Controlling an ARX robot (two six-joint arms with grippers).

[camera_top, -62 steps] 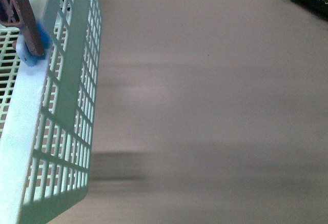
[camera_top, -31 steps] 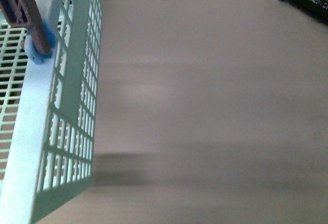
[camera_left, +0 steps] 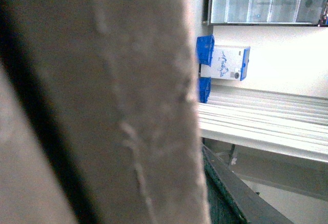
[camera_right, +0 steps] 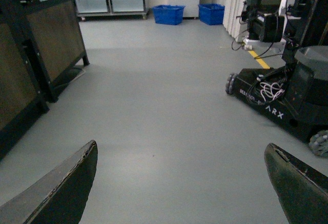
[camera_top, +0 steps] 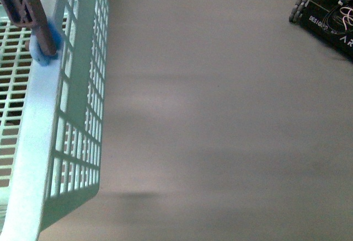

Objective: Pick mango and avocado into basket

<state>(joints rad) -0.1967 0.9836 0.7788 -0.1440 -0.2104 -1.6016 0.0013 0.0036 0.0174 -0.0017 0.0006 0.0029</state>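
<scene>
The light teal basket (camera_top: 66, 114) hangs at the far left of the front view, its lattice wall tilted above the grey floor, with a brown handle (camera_top: 30, 9) pinned by a blue hinge (camera_top: 43, 45). My left gripper is shut on the basket; its wrist view is filled by a blurred brown handle (camera_left: 102, 101) right against the lens. My right gripper (camera_right: 182, 183) is open and empty, its two dark fingertips (camera_right: 66, 188) wide apart over bare floor. No mango or avocado is in view.
A black wheeled ARX robot base (camera_top: 331, 17) stands at the far right, also in the right wrist view (camera_right: 287, 96). A dark shelving unit (camera_right: 36, 60), blue crates (camera_right: 169, 14) and glass-door fridges stand further off. Grey floor (camera_top: 220, 114) fills the middle.
The front view has shifted: the basket sits in about the same place, but the black robot base shows more fully. The motion blur is reduced.
</scene>
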